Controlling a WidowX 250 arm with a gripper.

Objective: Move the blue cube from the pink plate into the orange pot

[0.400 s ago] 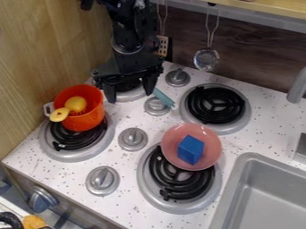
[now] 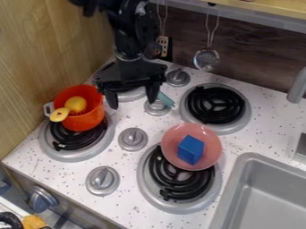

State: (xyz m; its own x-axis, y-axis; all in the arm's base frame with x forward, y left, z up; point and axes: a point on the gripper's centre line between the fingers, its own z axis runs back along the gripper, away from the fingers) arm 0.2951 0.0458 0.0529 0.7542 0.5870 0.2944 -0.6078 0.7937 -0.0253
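Note:
The gripper (image 2: 131, 100) hangs open above the back left burner, its two fingers spread apart and nothing seen between them. A teal handle-like object (image 2: 166, 100) pokes out beside its right finger, the rest hidden behind the gripper. Left of the gripper, an orange-red pot (image 2: 90, 117) sits on the front left burner and holds a yellow round object (image 2: 76, 104), with another yellow piece (image 2: 59, 114) at the pot's left rim. A pink plate (image 2: 210, 153) rests partly over the front right burner, bearing a blue block (image 2: 190, 149).
The back right burner (image 2: 215, 103) is bare. Grey knobs stand on the speckled stove top (image 2: 141, 169) between the burners. A sink (image 2: 263, 192) lies at the lower right, with a faucet (image 2: 297, 87) above. A strainer (image 2: 206, 59) hangs on the back wall; a wooden wall (image 2: 42, 53) bounds the left.
The gripper has shifted slightly right and down in the view, still spread apart. The pot, plate and block have stayed in place.

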